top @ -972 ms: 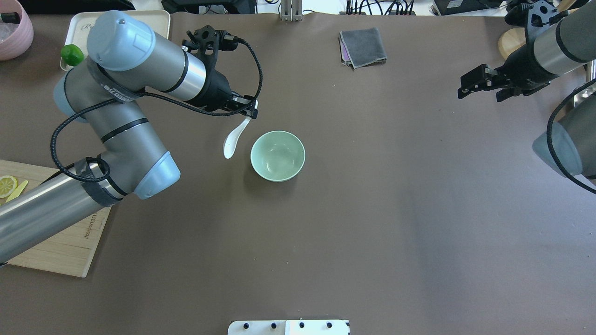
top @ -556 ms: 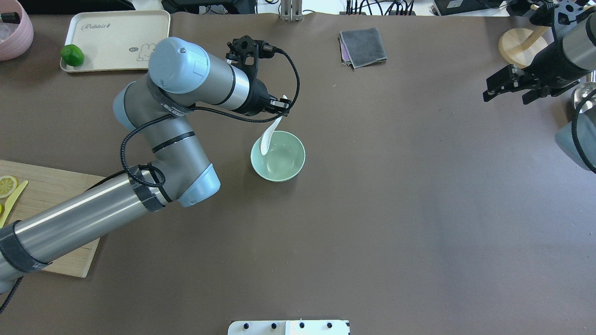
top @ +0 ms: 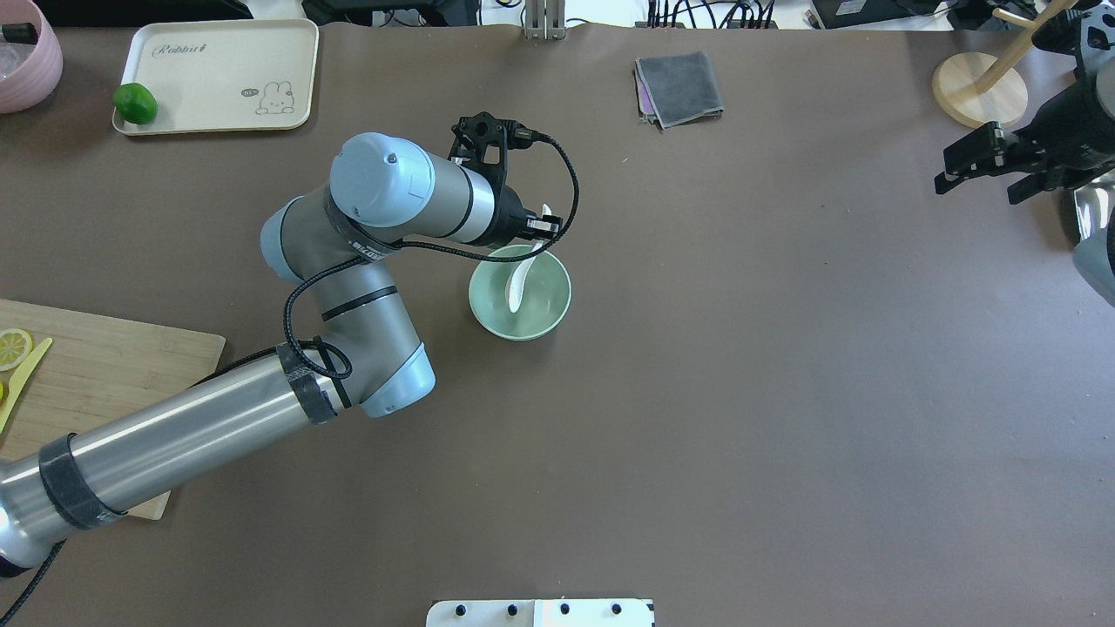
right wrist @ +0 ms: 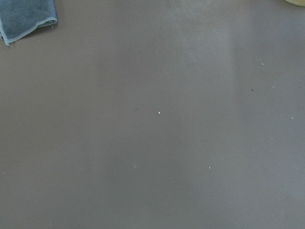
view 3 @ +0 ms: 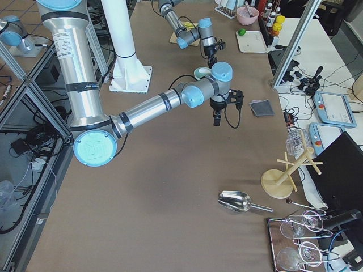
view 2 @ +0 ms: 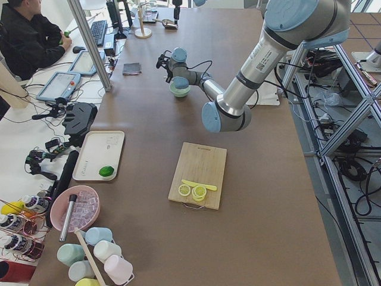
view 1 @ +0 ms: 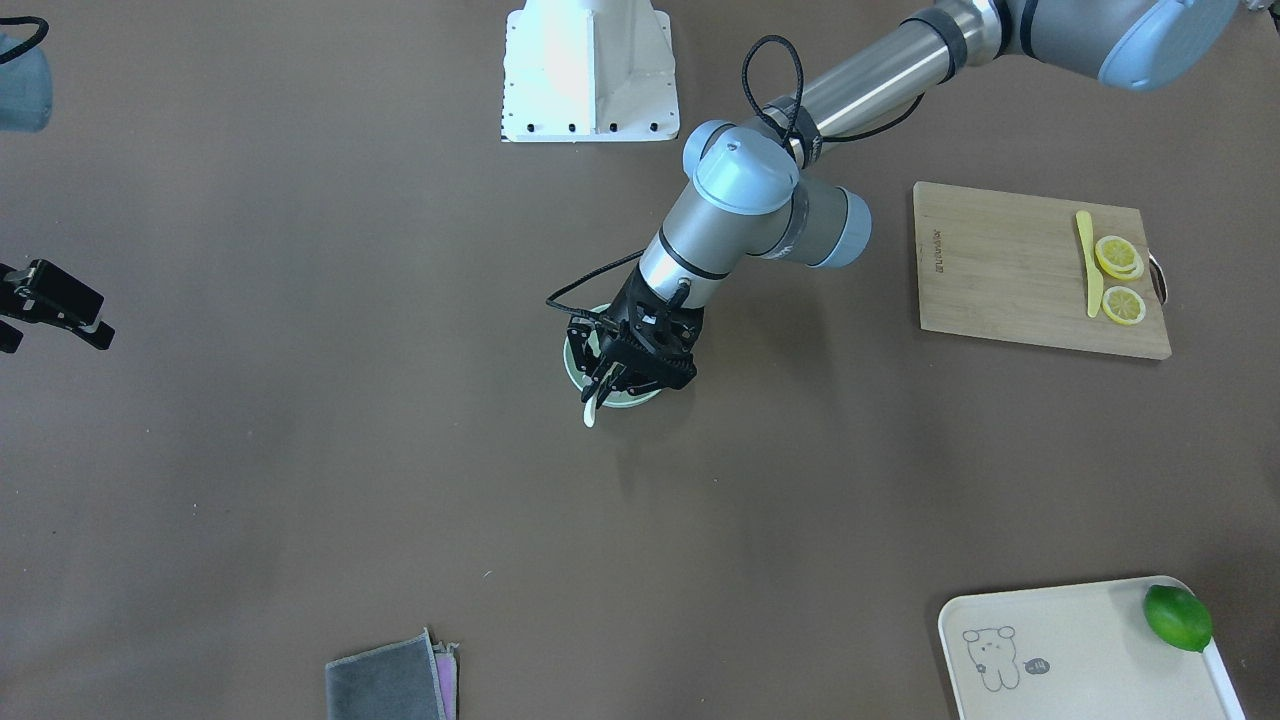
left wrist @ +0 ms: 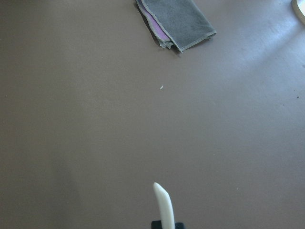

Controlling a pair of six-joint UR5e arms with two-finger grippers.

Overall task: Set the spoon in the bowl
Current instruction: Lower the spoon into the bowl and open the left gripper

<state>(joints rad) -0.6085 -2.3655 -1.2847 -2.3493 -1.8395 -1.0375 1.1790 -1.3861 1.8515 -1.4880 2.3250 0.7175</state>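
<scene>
Black left fingers pinch the white spoon near the end of its short handle, whose tip pokes out just past them. The spoon slants down across the far rim of the pale green bowl, and its scoop sits inside, about over the bowl's middle; whether it touches the bottom cannot be told. The bowl stands upright about midway between the near and far edges of the counter, a little left of its middle, with the left arm bent over the counter beside it. Well off toward the right edge, the right fingers hang spread apart with nothing between them. A folded grey cloth lies by the far edge. At the far left corner a cream tray carries a green lime. On the left edge a wooden cutting board bears lemon slices and a yellow knife. A wooden stand is near the far right corner.
</scene>
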